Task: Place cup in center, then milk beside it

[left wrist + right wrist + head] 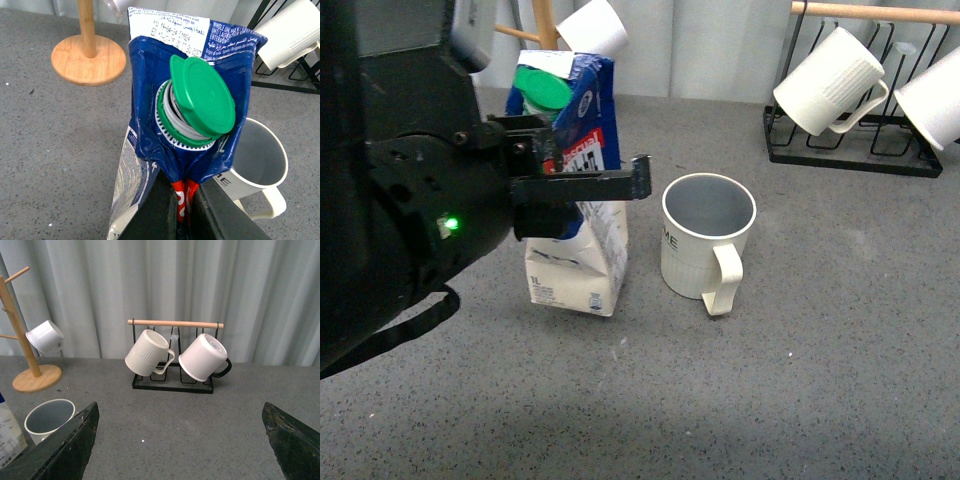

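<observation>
Grey tabletop (800, 400) | milk (590, 258) upright (cap up) beside cup (705, 250) | left gripper (184, 192) clamps it | right gripper (180, 407) wide

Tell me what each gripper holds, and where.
The left gripper pinches the tall blue and white milk carton at its red band below the green cap. The right gripper is open, empty.

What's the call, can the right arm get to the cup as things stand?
Probably yes. The right gripper is open with bare table between it and the cup; the milk, held by the left gripper, stands on the cup's far side.
</observation>
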Controlling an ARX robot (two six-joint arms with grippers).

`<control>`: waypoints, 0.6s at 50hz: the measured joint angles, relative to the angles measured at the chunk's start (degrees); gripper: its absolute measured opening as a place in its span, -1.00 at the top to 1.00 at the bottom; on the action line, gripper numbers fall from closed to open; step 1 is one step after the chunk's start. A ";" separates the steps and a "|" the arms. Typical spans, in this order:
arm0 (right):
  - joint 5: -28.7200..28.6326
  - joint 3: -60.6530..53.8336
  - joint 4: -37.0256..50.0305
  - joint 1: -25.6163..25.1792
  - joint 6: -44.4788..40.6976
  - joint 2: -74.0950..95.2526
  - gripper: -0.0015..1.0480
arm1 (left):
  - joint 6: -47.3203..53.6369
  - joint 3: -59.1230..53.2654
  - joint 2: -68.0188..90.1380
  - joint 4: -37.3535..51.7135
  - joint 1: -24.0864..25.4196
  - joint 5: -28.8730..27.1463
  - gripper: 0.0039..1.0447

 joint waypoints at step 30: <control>0.00 0.00 0.00 0.00 0.00 0.00 -0.82 | -1.51 3.98 8.22 4.81 -2.89 -3.08 0.92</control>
